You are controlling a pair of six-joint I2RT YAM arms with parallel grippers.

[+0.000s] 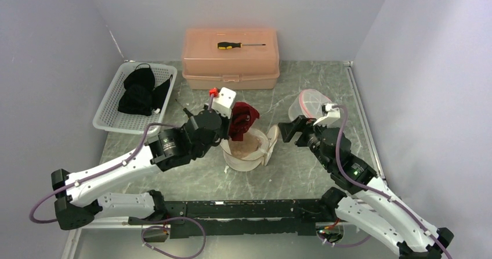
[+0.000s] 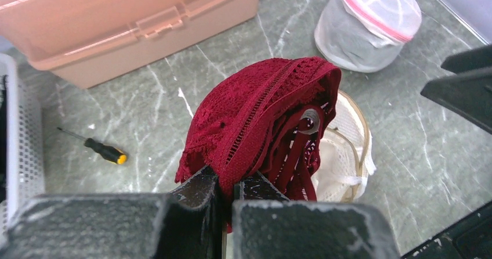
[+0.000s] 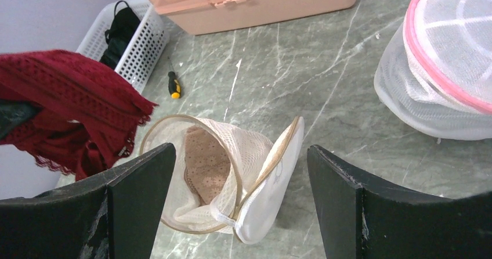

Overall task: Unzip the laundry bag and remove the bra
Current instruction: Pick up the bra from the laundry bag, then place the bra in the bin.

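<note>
Left tool (image 2: 226, 192) is clamped on the red bra (image 2: 261, 108), which bunches just ahead of it, above the open bag (image 3: 258, 154). Right tool (image 1: 288, 130) is wide and empty, with the bag just ahead. Probably the bra only needs carrying clear.

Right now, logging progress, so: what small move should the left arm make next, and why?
Probably raise the left pincer and swing it left: it is shut on the red bra, whose straps hang over the open laundry bag.

overhead looks down; close wrist views share bag (image 3: 261, 154).
</note>
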